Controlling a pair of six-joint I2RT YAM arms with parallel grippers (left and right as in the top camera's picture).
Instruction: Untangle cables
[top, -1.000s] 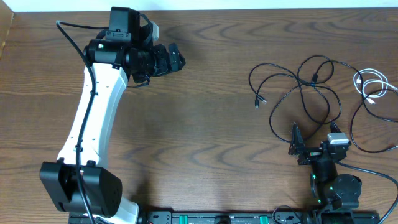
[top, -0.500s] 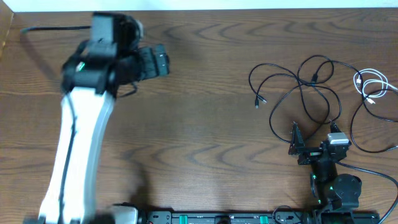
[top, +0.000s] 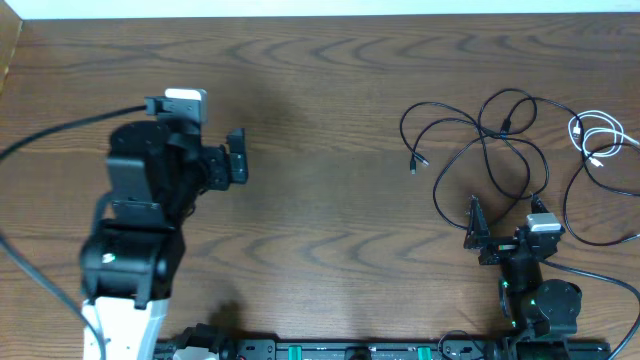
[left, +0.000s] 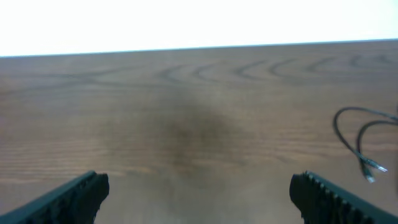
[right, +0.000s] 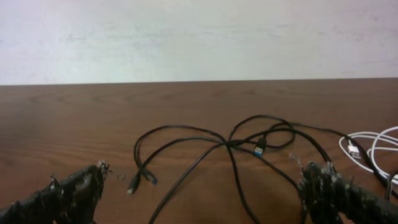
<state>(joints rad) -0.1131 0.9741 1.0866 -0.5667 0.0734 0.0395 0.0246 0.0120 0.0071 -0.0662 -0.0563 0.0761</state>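
Observation:
Two long black cables (top: 487, 150) lie looped and crossed on the right of the wooden table. They also show in the right wrist view (right: 230, 146). A short white cable (top: 595, 140) is coiled at the far right (right: 373, 146). My right gripper (top: 500, 222) is open and empty, well above the table by the near loops. My left gripper (top: 236, 158) is open and empty over bare table on the left (left: 199, 196). Two black cable ends show far right in the left wrist view.
The table's far edge (top: 320, 16) meets a white wall. A thick black arm wire (top: 60, 135) arcs at the left. A black rail (top: 340, 350) runs along the front edge.
My left arm has drawn back from the far edge toward the front, its gripper moving nearer and a little left. The right arm and cables have not moved.

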